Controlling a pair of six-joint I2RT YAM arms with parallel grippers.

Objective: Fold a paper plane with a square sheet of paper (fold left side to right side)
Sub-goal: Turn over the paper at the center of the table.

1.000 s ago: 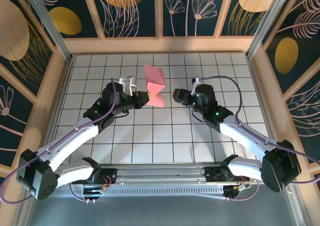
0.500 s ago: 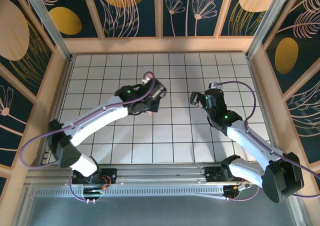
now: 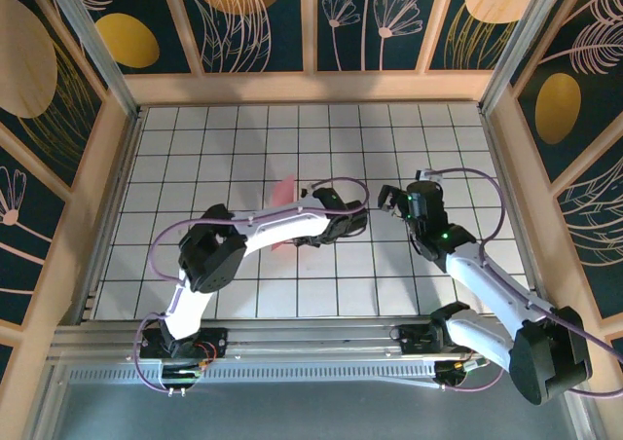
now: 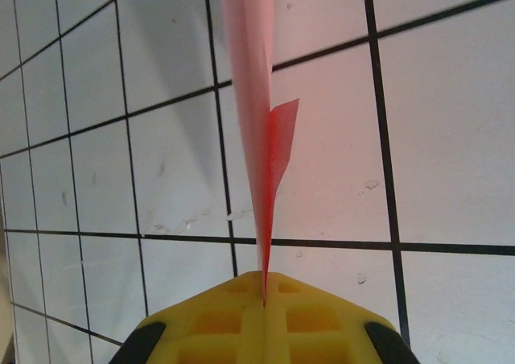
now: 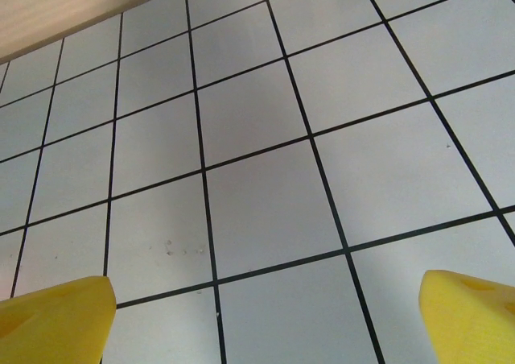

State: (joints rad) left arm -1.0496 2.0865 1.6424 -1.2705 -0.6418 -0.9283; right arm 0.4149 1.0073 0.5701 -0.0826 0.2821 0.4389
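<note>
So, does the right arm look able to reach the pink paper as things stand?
Probably not directly: the left arm's wrist sits between the open right gripper and the paper, pinched in the left gripper.

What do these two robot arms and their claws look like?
Both the left arm and right arm have smooth white links joined by rounded black joints, each trailed by a looping purple cable. A small green light glows on the right arm. The left gripper and right gripper have blocky yellow fingers.
</note>
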